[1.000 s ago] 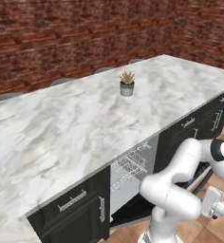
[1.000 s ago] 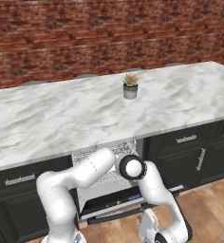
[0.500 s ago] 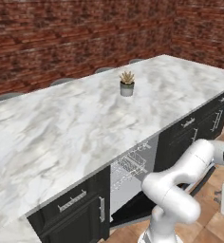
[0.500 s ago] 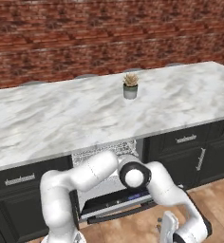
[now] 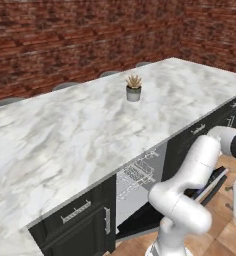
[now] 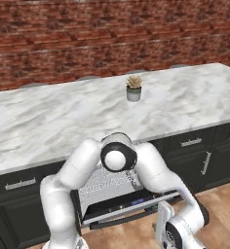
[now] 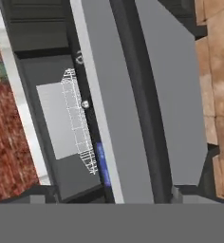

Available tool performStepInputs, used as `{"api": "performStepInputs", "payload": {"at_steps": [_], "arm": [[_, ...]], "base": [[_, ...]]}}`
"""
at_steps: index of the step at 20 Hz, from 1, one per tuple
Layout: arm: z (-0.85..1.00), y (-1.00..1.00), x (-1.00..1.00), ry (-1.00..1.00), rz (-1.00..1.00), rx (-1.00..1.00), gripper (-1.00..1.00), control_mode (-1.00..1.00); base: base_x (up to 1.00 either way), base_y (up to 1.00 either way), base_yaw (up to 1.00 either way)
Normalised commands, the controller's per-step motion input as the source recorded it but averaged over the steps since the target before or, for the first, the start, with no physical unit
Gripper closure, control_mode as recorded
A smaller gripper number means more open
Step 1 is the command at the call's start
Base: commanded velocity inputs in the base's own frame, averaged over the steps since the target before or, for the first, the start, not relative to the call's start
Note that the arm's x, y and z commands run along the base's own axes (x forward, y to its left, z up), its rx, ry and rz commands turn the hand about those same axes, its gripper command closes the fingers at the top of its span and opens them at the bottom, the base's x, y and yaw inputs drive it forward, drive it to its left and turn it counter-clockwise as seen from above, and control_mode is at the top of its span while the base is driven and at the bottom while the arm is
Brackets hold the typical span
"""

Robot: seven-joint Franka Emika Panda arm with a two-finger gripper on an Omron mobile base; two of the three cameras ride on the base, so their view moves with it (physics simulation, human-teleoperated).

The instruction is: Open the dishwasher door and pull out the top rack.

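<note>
Overhead, marble counter [image 5: 65,135] against brick wall [image 5: 65,45]

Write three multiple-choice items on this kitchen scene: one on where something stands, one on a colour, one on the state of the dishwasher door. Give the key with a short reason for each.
1. Where does the small potted plant stand?
A. on the marble counter
B. on the floor
C. inside the dishwasher

2. What colour is the top rack?
A. red
B. white
C. black

3. What state is the dishwasher door in?
A. fully shut
B. taken off and lying on the counter
C. swung down open

Key:
1 A: the pot sits on the marble counter, toward the brick wall.
2 B: its thin wires show white inside the opening.
3 C: the door tilts out and down from the cabinet front, leaving the rack visible behind it.
</note>
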Motion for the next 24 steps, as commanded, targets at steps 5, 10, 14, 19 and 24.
{"api": "performStepInputs", "payload": {"at_steps": [5, 10, 14, 19, 24], "arm": [[1.0, 1.0, -0.06, 0.32, -0.14, -0.03, -1.0, -1.0], [1.0, 0.66, 0.0, 0.43, -0.23, -0.03, -1.0, -1.0], [0.82, 0.4, 0.22, 0.45, -0.16, -0.01, -1.0, -1.0], [0.34, 0.24, 0.51, 0.55, -0.03, 0.03, -1.0, -1.0], [0.22, 0.07, 0.53, 0.61, -0.02, 0.08, -1.0, -1.0]], "base": [[0.0, 0.0, 0.0], [0.0, 0.0, 0.0], [0.0, 0.0, 0.0], [0.0, 0.0, 0.0], [0.0, 0.0, 0.0]]}}
